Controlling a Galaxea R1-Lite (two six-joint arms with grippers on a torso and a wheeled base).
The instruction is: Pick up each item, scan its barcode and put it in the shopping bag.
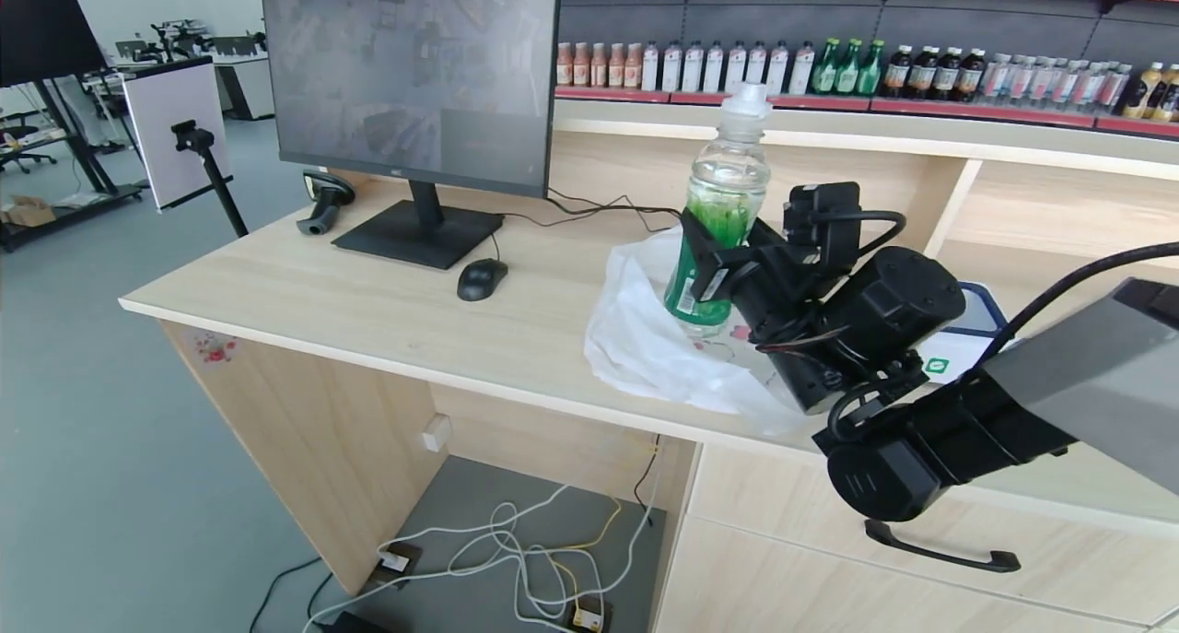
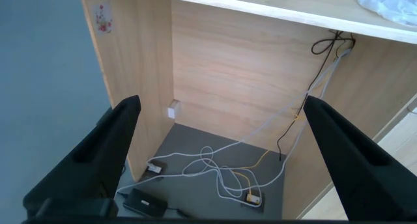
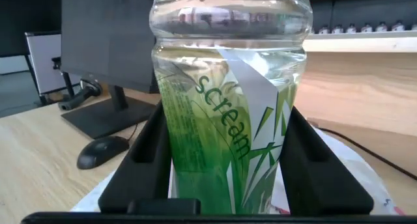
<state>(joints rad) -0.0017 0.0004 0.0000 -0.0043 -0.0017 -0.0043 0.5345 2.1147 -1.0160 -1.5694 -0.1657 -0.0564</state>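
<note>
Left gripper (image 2: 221, 103) hanging low before counter (image 2: 228, 68), fingers spread wide, gripping nothing. Handheld scanner (image 1: 324, 205) lying beside monitor (image 1: 414, 71), well apart from bottle. White shopping bag (image 1: 636, 338) lying crumpled on counter. Right gripper (image 1: 707, 269) clamping green-labelled bottle (image 1: 728, 200) upright over bag. Probably bagging: holding bottle vertical while lowering slowly into bag mouth, avoiding snagging loose plastic.

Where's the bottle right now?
Head view, right of centre: the bottle is held upright in the right hand at the white shopping bag on the counter, right of the monitor.
</note>
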